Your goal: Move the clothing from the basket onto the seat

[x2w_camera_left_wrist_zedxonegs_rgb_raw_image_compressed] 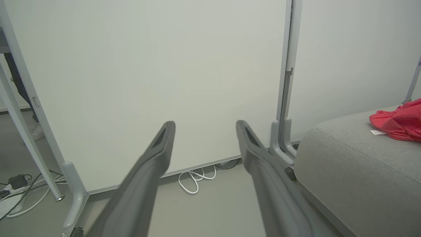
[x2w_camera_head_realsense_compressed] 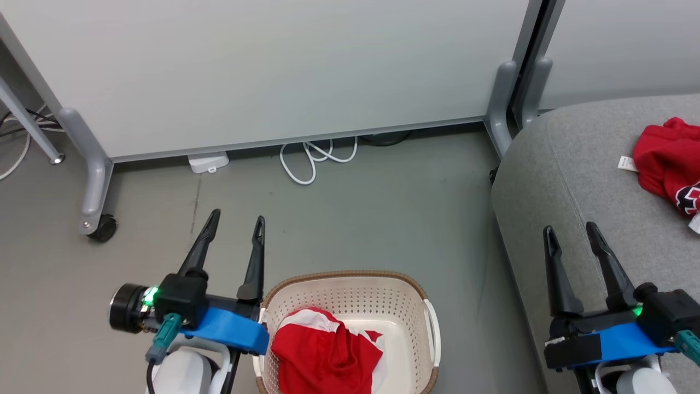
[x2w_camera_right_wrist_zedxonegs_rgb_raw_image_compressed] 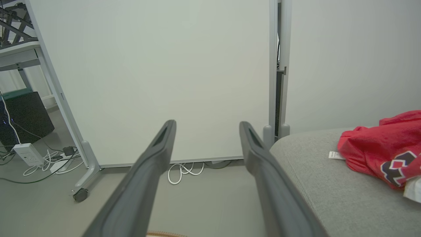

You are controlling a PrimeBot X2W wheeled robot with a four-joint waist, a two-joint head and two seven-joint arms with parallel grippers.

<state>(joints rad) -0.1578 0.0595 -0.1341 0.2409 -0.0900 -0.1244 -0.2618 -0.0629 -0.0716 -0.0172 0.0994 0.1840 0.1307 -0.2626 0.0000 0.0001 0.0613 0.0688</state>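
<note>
A red garment with white trim (x2w_camera_head_realsense_compressed: 322,353) lies crumpled in the cream basket (x2w_camera_head_realsense_compressed: 350,284) at the bottom centre of the head view. Another red garment with lettering and a white tag (x2w_camera_head_realsense_compressed: 670,164) (x2w_camera_left_wrist_zedxonegs_rgb_raw_image_compressed: 396,123) (x2w_camera_right_wrist_zedxonegs_rgb_raw_image_compressed: 381,154) rests on the grey seat (x2w_camera_head_realsense_compressed: 569,180) (x2w_camera_left_wrist_zedxonegs_rgb_raw_image_compressed: 355,164) (x2w_camera_right_wrist_zedxonegs_rgb_raw_image_compressed: 315,184) at the right. My left gripper (x2w_camera_head_realsense_compressed: 238,221) (x2w_camera_left_wrist_zedxonegs_rgb_raw_image_compressed: 204,125) hangs open just left of the basket, over the floor, holding nothing. Over the seat's left edge my right gripper (x2w_camera_head_realsense_compressed: 571,231) (x2w_camera_right_wrist_zedxonegs_rgb_raw_image_compressed: 206,124) stands open and empty too.
Pale partition panels on grey wheeled feet (x2w_camera_head_realsense_compressed: 93,180) close off the back. A coiled white cable (x2w_camera_head_realsense_compressed: 314,156) and a small white box (x2w_camera_head_realsense_compressed: 208,162) lie on the floor beneath them. More cables and a black box (x2w_camera_right_wrist_zedxonegs_rgb_raw_image_compressed: 26,118) are at the far left.
</note>
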